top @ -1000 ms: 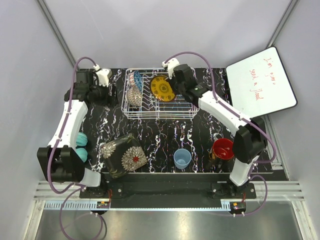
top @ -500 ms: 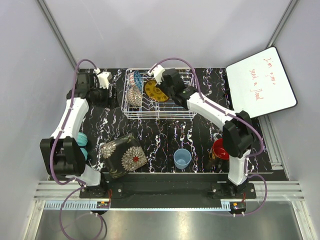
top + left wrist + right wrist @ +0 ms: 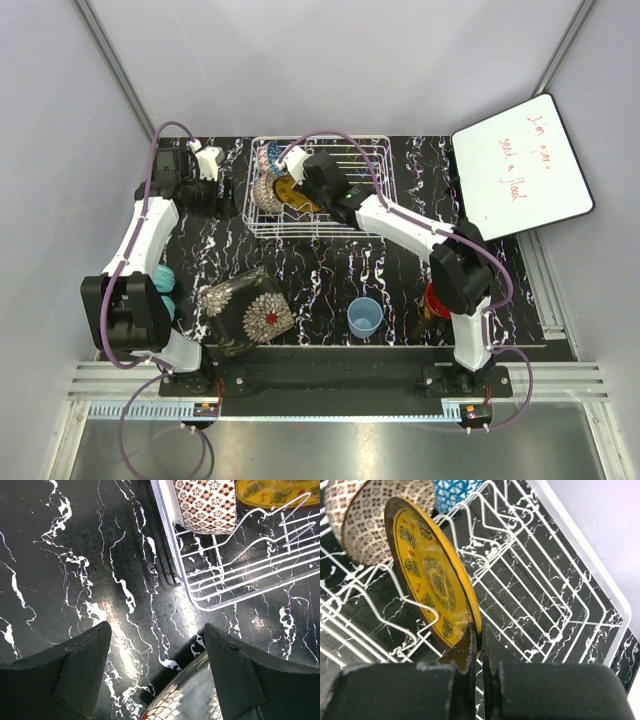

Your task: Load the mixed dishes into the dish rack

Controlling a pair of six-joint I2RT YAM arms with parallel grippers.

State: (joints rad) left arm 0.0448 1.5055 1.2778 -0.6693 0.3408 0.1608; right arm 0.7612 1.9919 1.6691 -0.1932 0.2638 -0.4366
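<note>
Where the dish rack (image 3: pixel 365 165) stands, right pincer (image 3: pixel 479 645) clamps yellow plate (image 3: pixel 432 580).

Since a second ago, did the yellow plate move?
Yes. The yellow plate, pinched by the right gripper, went left along the dish rack, from its middle to right beside the beige bowl.

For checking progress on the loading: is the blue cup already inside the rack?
No, the blue cup stands on the table near the arms' bases, well apart from the rack.
</note>
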